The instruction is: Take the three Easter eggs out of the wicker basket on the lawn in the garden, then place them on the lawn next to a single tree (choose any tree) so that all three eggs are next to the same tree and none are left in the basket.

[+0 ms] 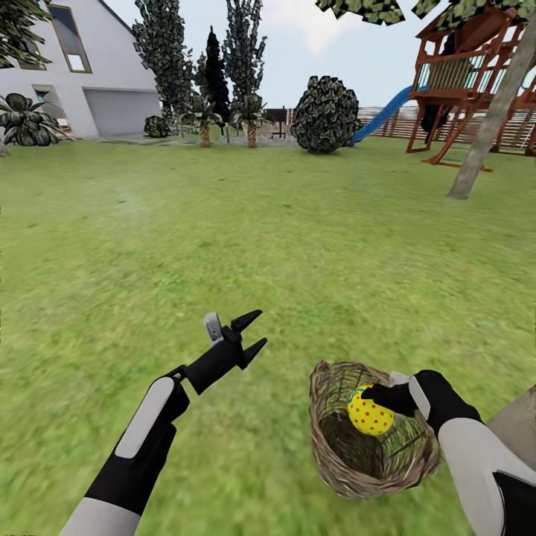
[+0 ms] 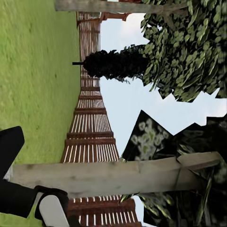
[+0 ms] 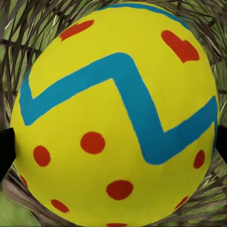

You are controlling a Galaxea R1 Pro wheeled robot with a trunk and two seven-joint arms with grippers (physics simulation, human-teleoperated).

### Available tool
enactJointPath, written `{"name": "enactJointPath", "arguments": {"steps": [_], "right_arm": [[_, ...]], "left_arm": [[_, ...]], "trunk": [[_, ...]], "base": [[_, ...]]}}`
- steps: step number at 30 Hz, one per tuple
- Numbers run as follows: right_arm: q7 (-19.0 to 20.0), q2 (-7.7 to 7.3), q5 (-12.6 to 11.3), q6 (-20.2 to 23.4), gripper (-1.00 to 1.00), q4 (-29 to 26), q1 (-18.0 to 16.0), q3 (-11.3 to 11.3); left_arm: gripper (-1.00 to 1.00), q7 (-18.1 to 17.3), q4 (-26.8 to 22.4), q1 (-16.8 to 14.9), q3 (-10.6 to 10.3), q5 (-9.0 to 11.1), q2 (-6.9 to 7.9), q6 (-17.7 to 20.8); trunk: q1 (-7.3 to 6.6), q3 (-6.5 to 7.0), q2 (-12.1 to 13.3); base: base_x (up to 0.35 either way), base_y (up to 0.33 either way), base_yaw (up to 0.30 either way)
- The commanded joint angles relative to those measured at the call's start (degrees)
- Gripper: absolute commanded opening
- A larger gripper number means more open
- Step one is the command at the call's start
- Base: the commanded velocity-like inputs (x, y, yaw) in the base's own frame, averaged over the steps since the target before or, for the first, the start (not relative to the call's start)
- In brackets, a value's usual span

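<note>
Easter egg, yellow with red dots, sits at the right gripper inside the far part of the wicker basket, which rests on the lawn at the near right of the head view. In the right wrist view the egg shows its blue zigzag band, red dots and a red heart, with a dark fingertip touching each side of it, so the right pincer is clenched around the egg. Woven twigs of the basket show behind it. Only this one egg can be seen in the basket.

To the left of the basket and well apart from it, the left gripper hangs above the grass with its two black fingers spread and nothing between them.

Far off on the right stands a tree with a pale grey leaning trunk, beside a red-brown wooden play tower with a blue slide. A round dark bush is at the far middle, and a white house at the far left. The left wrist view shows a pale trunk, a slatted wooden fence and grass.
</note>
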Motion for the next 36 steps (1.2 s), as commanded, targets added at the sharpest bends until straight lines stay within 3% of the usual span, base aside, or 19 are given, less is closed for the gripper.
{"name": "enactJointPath", "arguments": {"steps": [1,13,16,20,30,36], "right_arm": [[0.33,0.04,0.48,0.25,-1.00,-0.06,-0.03,-0.36],[0.33,0.04,0.44,0.25,-1.00,-0.04,-0.03,-0.36],[0.33,0.04,0.40,-0.63,-1.00,0.01,-0.03,-0.36],[0.47,0.02,0.33,-0.97,-1.00,0.20,-0.03,-0.36],[0.50,0.26,0.38,-0.98,-1.00,0.31,0.01,-0.28],[0.50,0.24,0.38,-0.98,-1.00,0.31,0.03,-0.28]], "left_arm": [[1.00,-0.16,-0.02,-0.03,0.04,0.67,-0.01,0.19],[1.00,-0.16,-0.03,-0.03,0.23,1.46,0.09,0.19],[1.00,-0.19,-0.07,-0.03,0.15,1.49,1.04,0.19],[1.00,-0.19,0.03,-0.03,0.08,3.61,1.53,0.19],[1.00,-0.31,0.10,-0.01,0.09,4.01,1.73,0.19],[1.00,-0.41,0.39,0.48,0.17,4.10,1.69,-0.13]], "trunk": [[-0.25,0.14,0.40],[-2.88,2.29,5.21],[-3.54,2.83,6.41],[-4.42,3.55,8.02],[-6.62,5.34,12.03],[-6.62,5.34,12.03]], "base": [[-0.069,0.057,-0.002],[-0.048,0.048,-0.039],[-0.001,0.001,-0.270],[0.000,0.000,-0.106],[-0.067,0.057,-0.001],[-0.003,0.005,0.000]]}}
